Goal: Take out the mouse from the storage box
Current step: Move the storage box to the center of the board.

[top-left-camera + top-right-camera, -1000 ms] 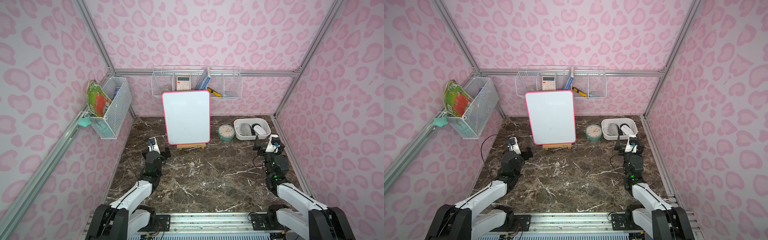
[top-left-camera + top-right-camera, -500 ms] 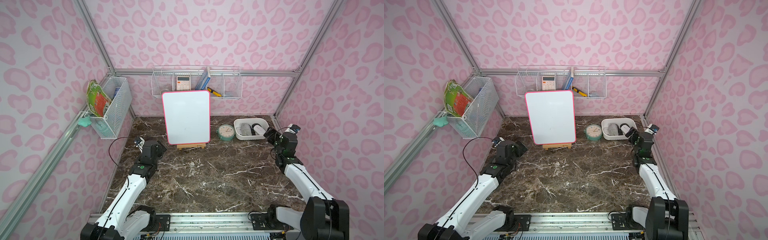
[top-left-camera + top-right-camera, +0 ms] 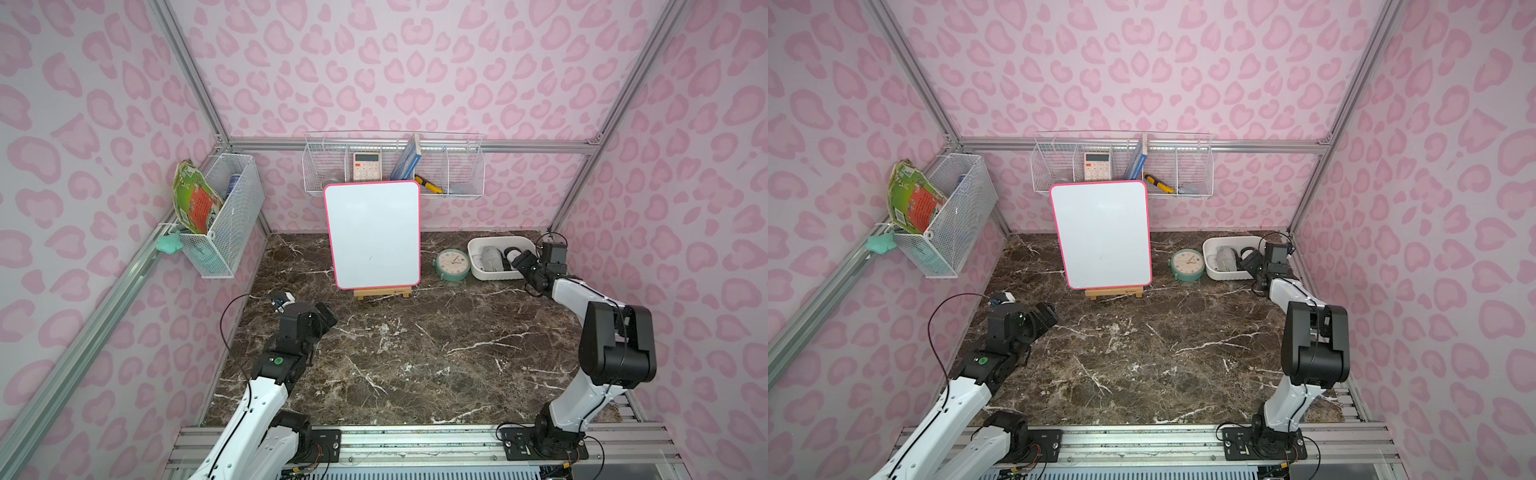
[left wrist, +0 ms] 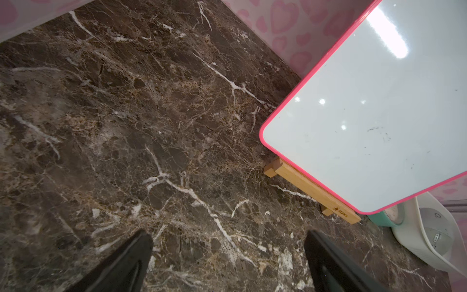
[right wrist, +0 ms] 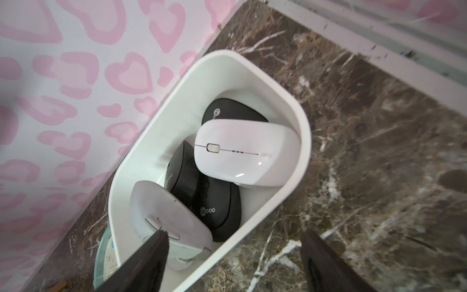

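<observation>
The white storage box (image 3: 492, 274) (image 3: 1225, 275) stands at the table's back right corner. In the right wrist view its rim (image 5: 300, 118) encloses several mice: a white mouse (image 5: 242, 154) on top, a black mouse (image 5: 214, 202) under it, another black one (image 5: 232, 111) behind, and a pale grey mouse (image 5: 164, 215). My right gripper (image 3: 521, 262) (image 5: 233, 235) hovers open at the box's right end, one finger over the pale grey mouse and the other outside the wall. My left gripper (image 3: 326, 320) (image 4: 227, 235) is open over bare table at the left.
A pink-framed whiteboard (image 3: 374, 232) on a wooden stand (image 3: 382, 293) sits at the back middle. A teal clock (image 3: 453, 264) lies just left of the box. Wire baskets hang on the back wall (image 3: 395, 166) and on the left wall (image 3: 224, 216).
Both grippers have turned. The right arm has reached back to the storage box, and the left arm has drawn back a little over the left of the table.
</observation>
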You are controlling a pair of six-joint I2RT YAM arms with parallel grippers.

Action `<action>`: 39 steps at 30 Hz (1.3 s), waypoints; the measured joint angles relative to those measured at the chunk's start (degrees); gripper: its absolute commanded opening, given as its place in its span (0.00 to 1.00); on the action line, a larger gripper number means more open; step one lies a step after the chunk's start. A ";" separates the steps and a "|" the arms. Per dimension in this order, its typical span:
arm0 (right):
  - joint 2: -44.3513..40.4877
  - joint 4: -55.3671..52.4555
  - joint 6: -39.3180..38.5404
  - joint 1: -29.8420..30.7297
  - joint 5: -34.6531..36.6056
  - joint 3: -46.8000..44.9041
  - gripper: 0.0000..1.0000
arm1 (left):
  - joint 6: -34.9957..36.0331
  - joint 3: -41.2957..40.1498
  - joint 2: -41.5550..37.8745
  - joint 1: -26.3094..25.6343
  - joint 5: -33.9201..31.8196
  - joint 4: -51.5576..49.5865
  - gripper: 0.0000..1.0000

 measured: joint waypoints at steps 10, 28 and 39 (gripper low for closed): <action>5.86 -1.62 2.51 0.92 -1.99 3.78 0.59 | 1.16 -0.72 0.68 0.00 0.42 0.94 0.99; 7.15 -2.43 5.60 1.22 -1.40 3.13 0.14 | 1.31 -0.61 1.44 0.00 0.81 1.75 0.99; -4.07 -3.17 6.03 -0.79 0.20 -8.85 0.07 | 1.09 0.35 3.45 0.00 2.27 1.77 0.99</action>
